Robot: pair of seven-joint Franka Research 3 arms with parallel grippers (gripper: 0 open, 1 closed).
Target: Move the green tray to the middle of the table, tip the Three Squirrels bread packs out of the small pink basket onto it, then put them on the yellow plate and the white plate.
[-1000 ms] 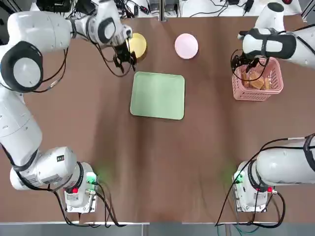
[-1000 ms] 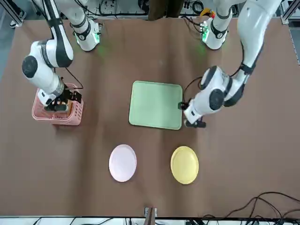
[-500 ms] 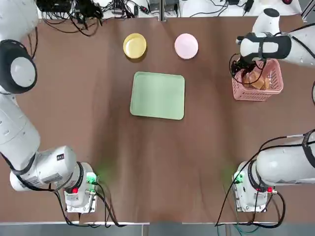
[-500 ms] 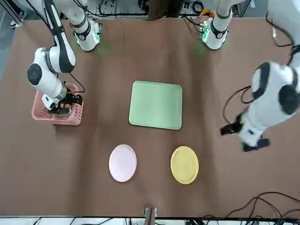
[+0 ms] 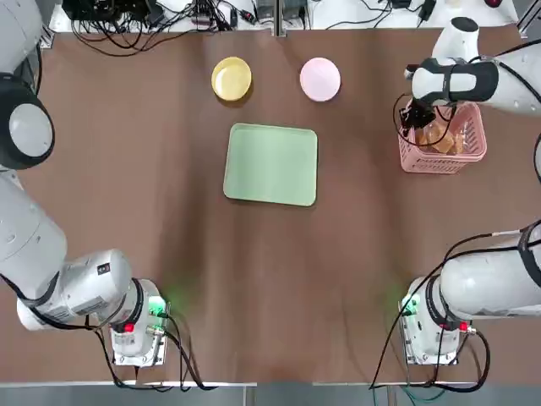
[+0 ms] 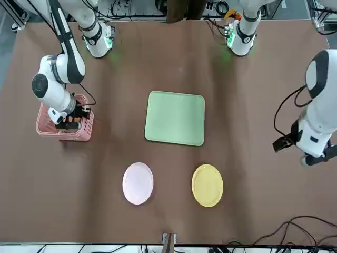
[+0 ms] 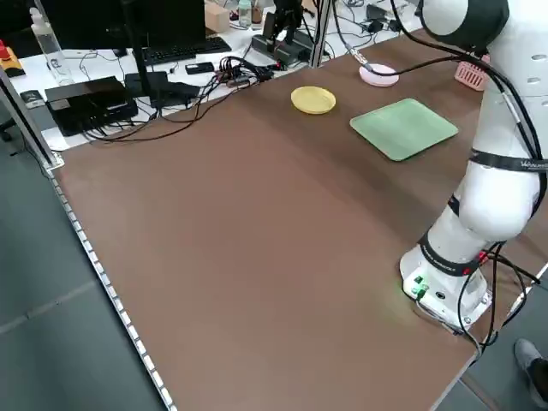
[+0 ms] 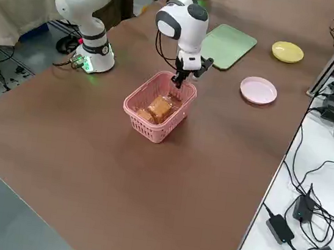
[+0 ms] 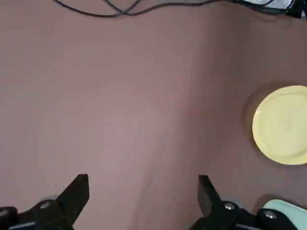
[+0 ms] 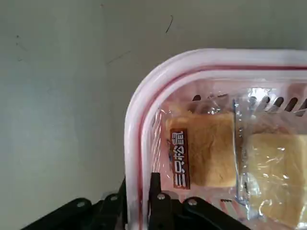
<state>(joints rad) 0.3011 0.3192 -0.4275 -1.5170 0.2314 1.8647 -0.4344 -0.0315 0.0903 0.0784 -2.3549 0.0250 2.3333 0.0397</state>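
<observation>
Pinching the small pink basket (image 10: 136, 143) rim, right gripper (image 10: 139, 199) jaws; left gripper (image 9: 144, 191) jaws wide apart.

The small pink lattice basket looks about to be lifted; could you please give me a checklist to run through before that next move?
1. Right pincer on the small pink lattice basket: ok, its fingers straddle the rim at one corner, one inside, one outside.
2. Grip fully closed on the rim: cannot tell.
3. Clear bread packs inside the basket: ok, at least two visible.
4. Flat pale green tray at mid-table and bare: ok.
5. Round yellow plate and round white plate bare beyond the tray: ok.
6. Left pincer away from the tray: ok, open, over bare brown table near the yellow plate.
</observation>
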